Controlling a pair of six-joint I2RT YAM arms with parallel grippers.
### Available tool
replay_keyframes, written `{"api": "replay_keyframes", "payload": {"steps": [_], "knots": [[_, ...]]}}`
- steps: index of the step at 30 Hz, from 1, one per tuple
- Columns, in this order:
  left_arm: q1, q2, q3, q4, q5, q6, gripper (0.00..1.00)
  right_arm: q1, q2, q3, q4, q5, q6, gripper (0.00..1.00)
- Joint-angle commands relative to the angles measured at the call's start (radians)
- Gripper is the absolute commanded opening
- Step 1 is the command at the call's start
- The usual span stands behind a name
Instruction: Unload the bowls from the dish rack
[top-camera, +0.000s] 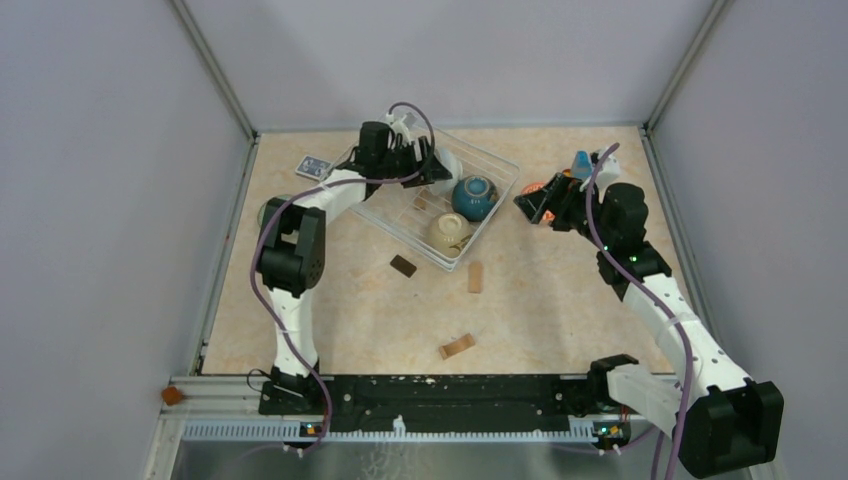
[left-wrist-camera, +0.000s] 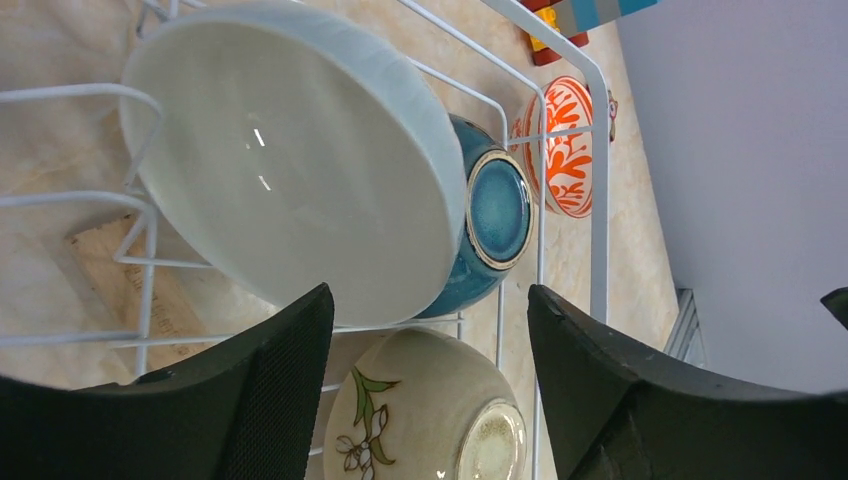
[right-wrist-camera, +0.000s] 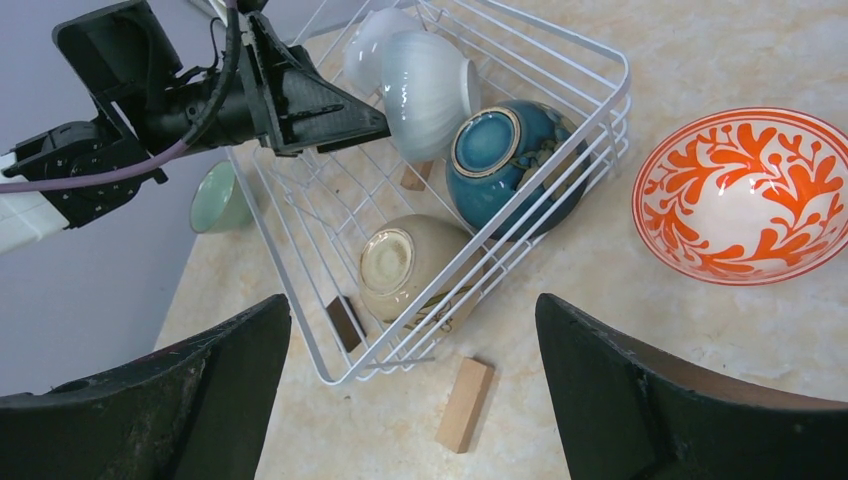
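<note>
Pale lavender walls close in a beige, marbled counter (top-camera: 560, 300). From above, the dish rack (top-camera: 480, 147) sits skewed toward the far side. The left end effector (top-camera: 432, 168) reaches into its far end, and the right end effector (top-camera: 530, 205) hovers just outside its right edge. A teal bowl (top-camera: 474, 196) and a beige bowl (top-camera: 450, 231) lie inside the rack.

From the left wrist, the jaws are spread wide with nothing between them. They face the lower rim of a white bowl (left-wrist-camera: 290, 160), which stands on edge and leans against the teal bowl. The beige bowl lies below, foot toward the camera. An orange-patterned bowl (left-wrist-camera: 562, 145) shows through the wires, outside the rack.

From the right wrist, that arm's jaws are also wide apart and empty, above the counter by the rack's near corner. The orange-patterned bowl rests upright on the counter just beside the rack. A pale green bowl (right-wrist-camera: 218, 200) sits on the counter on the rack's other side. A second white bowl (right-wrist-camera: 368, 40) stands behind the first, so four bowls are left to unload. A wooden block (right-wrist-camera: 463, 405) lies near the corner.

The bowls look like glazed ceramic: rigid, slick, fairly weighty for their size and likely to chip against a neighbour or the wires. The rim is probably the best hold, one finger inside and one outside. For the tilted white bowl, its lower edge is closest. Lifting it straight away from the teal bowl should avoid scraping.
</note>
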Motion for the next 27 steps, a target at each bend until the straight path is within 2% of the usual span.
{"api": "replay_keyframes", "payload": {"steps": [1,8,11,15,21,27], "knots": [[-0.045,-0.031,0.021,0.059,-0.089,0.048,0.75,0.011,-0.025,0.035,0.040,0.007,-0.018,0.91],[-0.063,0.027,0.079,0.059,-0.142,0.025,0.70,0.011,-0.035,0.041,0.034,0.011,-0.033,0.91],[-0.065,0.045,0.102,0.055,-0.150,0.030,0.64,0.011,-0.040,0.052,0.020,0.029,-0.053,0.91],[-0.068,0.061,0.133,0.040,-0.151,0.040,0.50,0.011,-0.043,0.060,0.017,0.035,-0.065,0.91],[-0.066,0.057,0.186,0.001,-0.148,0.057,0.14,0.011,-0.045,0.066,0.017,0.008,-0.081,0.91],[-0.065,0.021,0.206,0.012,-0.124,0.052,0.02,0.011,-0.063,0.072,-0.014,0.009,-0.100,0.91]]}}
